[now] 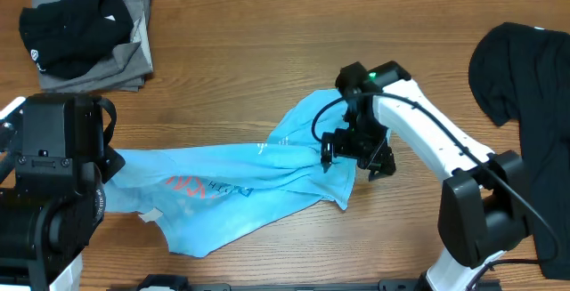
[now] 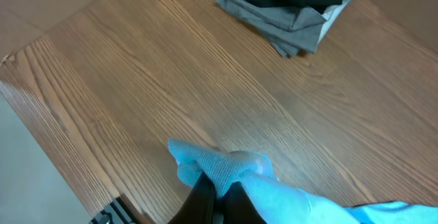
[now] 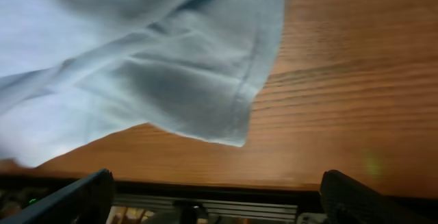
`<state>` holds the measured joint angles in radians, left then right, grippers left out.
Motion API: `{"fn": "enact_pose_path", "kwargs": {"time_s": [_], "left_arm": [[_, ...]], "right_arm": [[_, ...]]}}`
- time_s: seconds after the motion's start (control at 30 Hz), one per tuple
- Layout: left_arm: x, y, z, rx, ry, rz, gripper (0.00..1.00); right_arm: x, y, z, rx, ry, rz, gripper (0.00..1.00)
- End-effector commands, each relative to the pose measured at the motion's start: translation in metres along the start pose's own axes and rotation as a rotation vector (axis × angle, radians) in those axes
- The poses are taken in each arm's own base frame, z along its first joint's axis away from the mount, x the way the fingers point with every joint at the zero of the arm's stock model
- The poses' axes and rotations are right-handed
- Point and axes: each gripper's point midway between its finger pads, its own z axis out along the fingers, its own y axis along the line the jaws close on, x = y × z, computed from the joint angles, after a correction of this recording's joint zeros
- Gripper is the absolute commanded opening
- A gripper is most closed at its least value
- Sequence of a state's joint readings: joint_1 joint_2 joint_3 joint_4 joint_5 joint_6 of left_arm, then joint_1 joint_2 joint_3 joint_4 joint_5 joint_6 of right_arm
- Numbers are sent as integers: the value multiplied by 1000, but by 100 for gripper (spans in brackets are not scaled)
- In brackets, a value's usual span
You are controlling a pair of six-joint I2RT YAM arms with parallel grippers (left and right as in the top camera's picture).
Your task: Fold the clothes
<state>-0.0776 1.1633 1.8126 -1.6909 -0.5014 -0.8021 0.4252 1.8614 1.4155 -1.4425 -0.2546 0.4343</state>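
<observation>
Only your L wrist cam shows L pincer (image 2: pixel 216 191) clamped on blue tee (image 2: pixel 229 169) corner; R pincer (image 3: pixel 219 196) wide, over tee hem.

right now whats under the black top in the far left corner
Folded grey cloth lies under the black top, showing past its far, right and near edges. How many grey layers there are, and the table beneath them, is covered.

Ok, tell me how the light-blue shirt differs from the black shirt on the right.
The light-blue shirt carries red lettering; the black shirt looks plain. The light-blue shirt is stretched across mid-table, the black shirt at the right edge, partly out of view. The left gripper pinches the light-blue shirt; nothing holds the black shirt. Both are unfolded.
</observation>
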Motion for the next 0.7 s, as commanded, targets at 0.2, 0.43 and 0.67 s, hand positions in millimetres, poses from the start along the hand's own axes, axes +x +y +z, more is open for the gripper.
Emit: {"fn": "enact_pose_path", "kwargs": {"time_s": [0.2, 0.43, 0.67], "left_arm": [[0, -3, -3, 28, 11, 55, 7], [0, -3, -3, 28, 12, 54, 7], [3, -6, -3, 46, 29, 54, 7]], "right_arm": [[7, -6, 27, -26, 7, 146, 100], [16, -2, 5, -107, -92, 161, 100], [20, -7, 17, -150, -127, 218, 100]]}}
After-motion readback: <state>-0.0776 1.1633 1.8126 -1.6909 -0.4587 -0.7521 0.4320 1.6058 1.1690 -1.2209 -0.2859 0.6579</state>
